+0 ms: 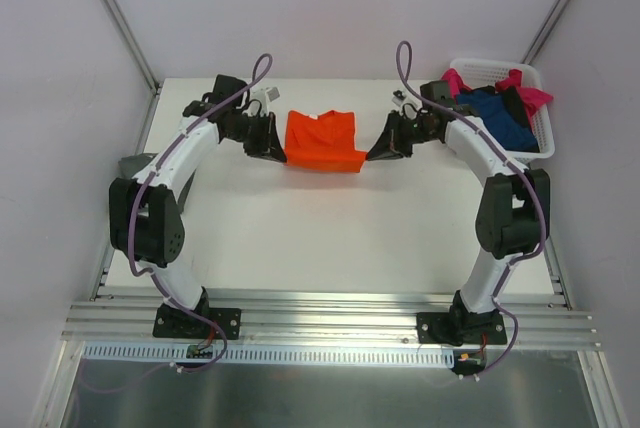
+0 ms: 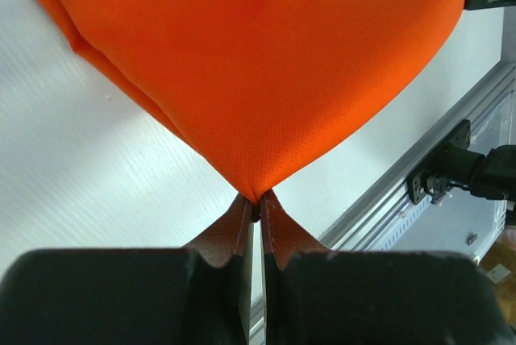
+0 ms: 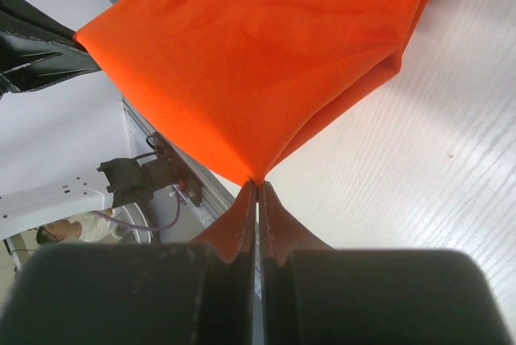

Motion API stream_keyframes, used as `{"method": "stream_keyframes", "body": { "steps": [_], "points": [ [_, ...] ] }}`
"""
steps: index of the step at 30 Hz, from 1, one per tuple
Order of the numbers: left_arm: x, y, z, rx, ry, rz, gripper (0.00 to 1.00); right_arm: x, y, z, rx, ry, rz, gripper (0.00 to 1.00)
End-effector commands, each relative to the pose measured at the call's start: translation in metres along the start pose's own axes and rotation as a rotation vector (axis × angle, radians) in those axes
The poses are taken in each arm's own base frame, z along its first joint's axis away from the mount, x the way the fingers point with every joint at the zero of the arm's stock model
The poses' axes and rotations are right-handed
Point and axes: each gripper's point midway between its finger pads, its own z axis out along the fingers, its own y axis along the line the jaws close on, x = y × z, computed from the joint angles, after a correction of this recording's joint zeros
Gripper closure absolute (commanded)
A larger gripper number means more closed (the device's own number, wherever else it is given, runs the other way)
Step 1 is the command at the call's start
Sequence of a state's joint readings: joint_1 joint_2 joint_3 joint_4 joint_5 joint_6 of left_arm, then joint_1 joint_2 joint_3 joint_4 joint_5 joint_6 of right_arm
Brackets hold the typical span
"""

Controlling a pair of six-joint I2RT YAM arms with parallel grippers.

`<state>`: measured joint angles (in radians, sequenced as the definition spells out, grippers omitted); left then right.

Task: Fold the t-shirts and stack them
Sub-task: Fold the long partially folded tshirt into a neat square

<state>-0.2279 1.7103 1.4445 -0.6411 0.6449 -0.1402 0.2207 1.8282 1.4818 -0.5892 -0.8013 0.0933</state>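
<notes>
A bright orange t-shirt [image 1: 322, 140] hangs stretched between my two grippers above the far middle of the table. My left gripper [image 1: 281, 155] is shut on its left corner; the cloth [image 2: 258, 71] fans out from the fingertips. My right gripper [image 1: 369, 154] is shut on its right corner; the cloth [image 3: 258, 63] fans out there too. The magenta pink t-shirt [image 1: 528, 90] and the navy blue t-shirt [image 1: 495, 114] lie in the basket at far right. A grey-green t-shirt [image 1: 138, 163] shows at the table's left edge, partly behind my left arm.
The white slatted basket [image 1: 545, 133] stands at the far right corner. The white table [image 1: 320, 238] ends at a metal rail [image 1: 330, 313] by the arm bases. White walls enclose the back and sides.
</notes>
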Motion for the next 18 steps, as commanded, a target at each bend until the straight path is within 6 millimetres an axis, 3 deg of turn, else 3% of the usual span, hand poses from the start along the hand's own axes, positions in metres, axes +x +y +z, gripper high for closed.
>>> {"method": "stream_keyframes", "body": {
  "steps": [1, 5, 11, 18],
  "points": [
    [-0.030, -0.011, -0.014, 0.005, -0.064, 0.077, 1.00, -0.032, 0.033, -0.025, -0.049, -0.103, -0.095, 0.99],
    [-0.054, -0.022, -0.022, 0.016, -0.111, 0.116, 1.00, -0.048, 0.046, -0.031, -0.061, -0.135, -0.130, 1.00],
    [-0.050, -0.030, -0.028, 0.030, -0.113, 0.102, 1.00, -0.058, 0.054, -0.040, -0.063, -0.167, -0.176, 1.00],
    [-0.064, -0.012, -0.018, -0.020, -0.115, 0.117, 1.00, -0.080, 0.035, -0.013, -0.058, -0.146, -0.154, 1.00]
  ]
}}
